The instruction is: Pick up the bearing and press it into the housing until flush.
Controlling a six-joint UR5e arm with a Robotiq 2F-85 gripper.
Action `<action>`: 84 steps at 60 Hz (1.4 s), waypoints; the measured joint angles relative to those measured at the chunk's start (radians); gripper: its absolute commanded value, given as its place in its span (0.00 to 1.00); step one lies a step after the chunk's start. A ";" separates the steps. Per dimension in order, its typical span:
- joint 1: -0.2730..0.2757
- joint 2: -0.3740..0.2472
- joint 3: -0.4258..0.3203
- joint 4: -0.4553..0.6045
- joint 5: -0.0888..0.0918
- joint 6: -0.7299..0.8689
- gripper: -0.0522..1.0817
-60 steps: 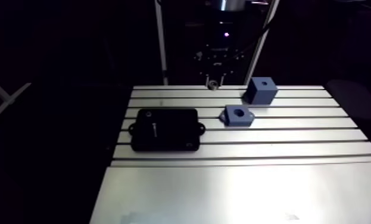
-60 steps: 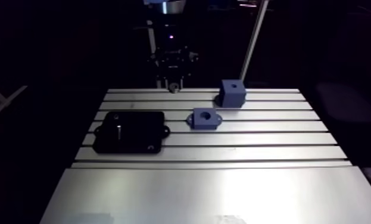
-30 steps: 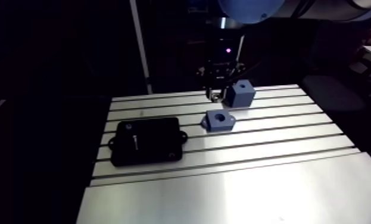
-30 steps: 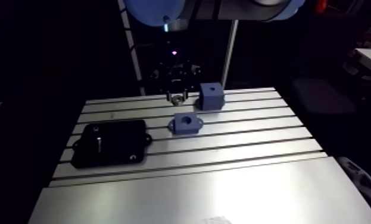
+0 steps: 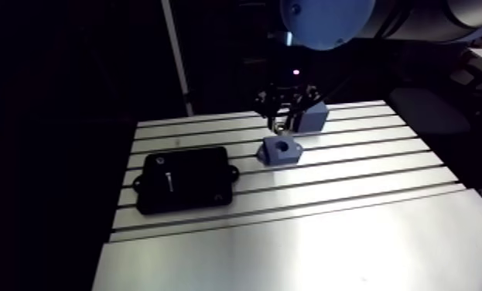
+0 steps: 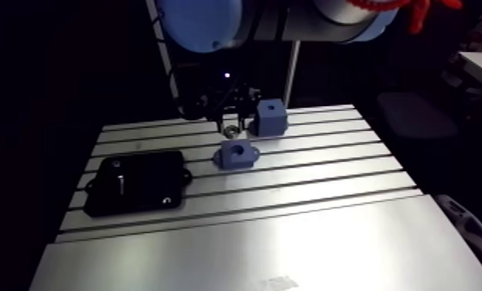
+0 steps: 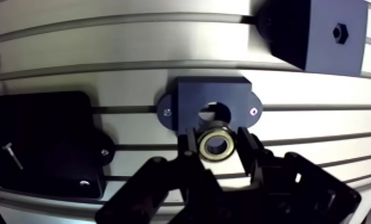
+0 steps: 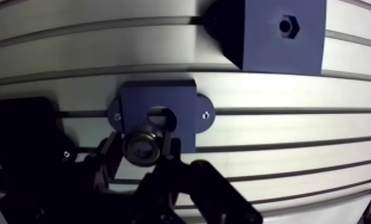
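In the arm view the wrist comes down over the far part of the slotted desk. The pincer hangs just above the blue housing, which is a low block with a round hole in its top and a small ear on each side. Just behind the housing stands a blue cube, partly covered by the wrist. Well apart from both, a flat black box lies across the slots. In this view the pincer is too dark to read its state.

In the wrist view the state is plain. The two black fingers are pinching the bearing, a metal ring with a dark middle, one finger on each side of it. The bearing is turned with its flat face to the camera and it overlaps the near edge of the housing, just before the round hole. It is not inside the hole, which shows open ahead of it. Whether the bearing touches the block, I cannot tell. Each ear of the housing carries one small screw. The cube is ahead of the housing and off to one side, with a six-sided recess in its face. The black box lies beside the pincer, and a small pin shows on its lid.
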 measured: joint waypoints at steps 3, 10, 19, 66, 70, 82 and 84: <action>-0.002 0.004 0.004 -0.006 0.000 0.000 0.68; -0.004 0.012 0.012 -0.020 0.000 0.000 0.68; -0.006 0.021 0.023 -0.038 0.000 0.000 0.68; -0.020 0.062 0.035 -0.091 -0.015 -0.002 0.68; -0.020 0.064 0.035 -0.092 -0.015 -0.002 0.68; -0.019 0.069 0.035 -0.094 -0.016 -0.003 0.68; -0.019 0.070 0.035 -0.094 -0.016 -0.003 0.68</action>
